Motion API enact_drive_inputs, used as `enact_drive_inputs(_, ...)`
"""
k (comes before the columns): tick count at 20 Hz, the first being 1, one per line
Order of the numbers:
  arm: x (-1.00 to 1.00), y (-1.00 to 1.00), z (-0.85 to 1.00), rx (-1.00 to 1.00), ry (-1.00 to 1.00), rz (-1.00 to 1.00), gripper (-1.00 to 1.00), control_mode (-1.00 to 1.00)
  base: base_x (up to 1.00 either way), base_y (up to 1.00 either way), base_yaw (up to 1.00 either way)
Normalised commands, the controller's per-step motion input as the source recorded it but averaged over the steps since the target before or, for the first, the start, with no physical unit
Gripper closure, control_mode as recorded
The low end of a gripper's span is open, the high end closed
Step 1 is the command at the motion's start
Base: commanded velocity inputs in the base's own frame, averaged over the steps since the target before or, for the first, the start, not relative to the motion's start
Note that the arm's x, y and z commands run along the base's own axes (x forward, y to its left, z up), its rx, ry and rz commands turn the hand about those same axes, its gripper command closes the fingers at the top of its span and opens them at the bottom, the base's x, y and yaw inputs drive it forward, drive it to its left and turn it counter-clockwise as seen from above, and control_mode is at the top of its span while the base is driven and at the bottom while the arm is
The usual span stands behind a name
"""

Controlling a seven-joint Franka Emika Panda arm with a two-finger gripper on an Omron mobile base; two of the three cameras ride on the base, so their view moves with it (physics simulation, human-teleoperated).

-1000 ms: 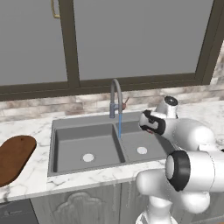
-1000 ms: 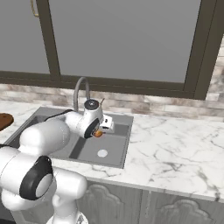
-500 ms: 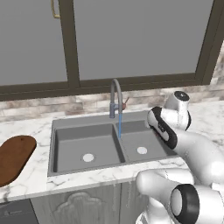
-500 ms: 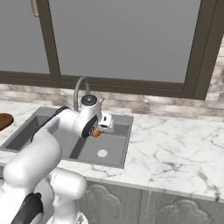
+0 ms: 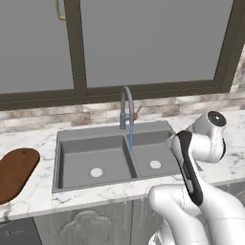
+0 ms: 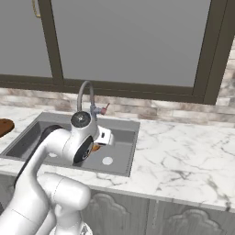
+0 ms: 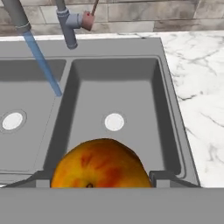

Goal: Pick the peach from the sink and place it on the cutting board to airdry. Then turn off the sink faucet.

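- Gripping the peach (image 7: 99, 164), the gripper (image 7: 99, 180) has its two dark fingertips (image 7: 168, 178) set on either side of the fruit, pinching it between them; in the hand view the orange-red skin with yellow streaks bulges up between them.
- In the right base view a sliver of the peach (image 6: 96, 148) shows just beside the white hand, over the right basin of the sink (image 6: 120, 158).
- The sink (image 5: 72, 139) is a grey double basin set in the white marble counter (image 5: 33, 201), with a white round drain (image 5: 96, 172) in the left basin and another drain (image 5: 155, 164) in the right basin.
- The peach sits above the right basin in the hand view, nearer the camera than that basin's drain (image 7: 114, 122), and does not touch the basin floor.
- The sink faucet (image 5: 126, 107) stands at the back rim of the sink, between the two basins, with its small reddish lever (image 5: 137, 115) on the right side.
- A thin blue stream of water (image 5: 131, 137) falls from the spout into the sink near the divider.
- The cutting board (image 5: 16, 173) lies flat on the counter to the left of the sink, well apart from the peach.
- Behind the sink runs a brick backsplash (image 5: 72, 115) under a dark-framed window (image 5: 76, 52).
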Motion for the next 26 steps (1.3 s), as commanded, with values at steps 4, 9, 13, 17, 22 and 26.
enact_drive_inputs(4, -0.41, 0.0, 0.97, 0.0, 0.04, 0.05, 1.0, -1.0, 0.0, 0.0, 0.0)
enact_drive_inputs(9, -0.46, 0.09, 0.62, 0.0, 0.01, 0.12, 1.0, -1.0, 0.0, 0.0, 0.0)
enact_drive_inputs(13, -0.32, 0.36, 0.49, 0.0, 0.05, 0.13, 1.0, -1.0, 0.0, 0.0, 0.0)
enact_drive_inputs(17, -0.31, 0.56, 0.38, -0.01, 0.03, 0.1, 1.0, -1.0, 0.0, 0.0, 0.0)
enact_drive_inputs(22, -0.35, 0.63, 0.37, -0.02, -0.04, 0.06, 1.0, -1.0, 0.0, 0.0, 0.0)
enact_drive_inputs(26, -0.44, 0.53, 0.18, 0.0, -0.13, 0.05, 1.0, -1.0, 0.0, 0.0, 0.0)
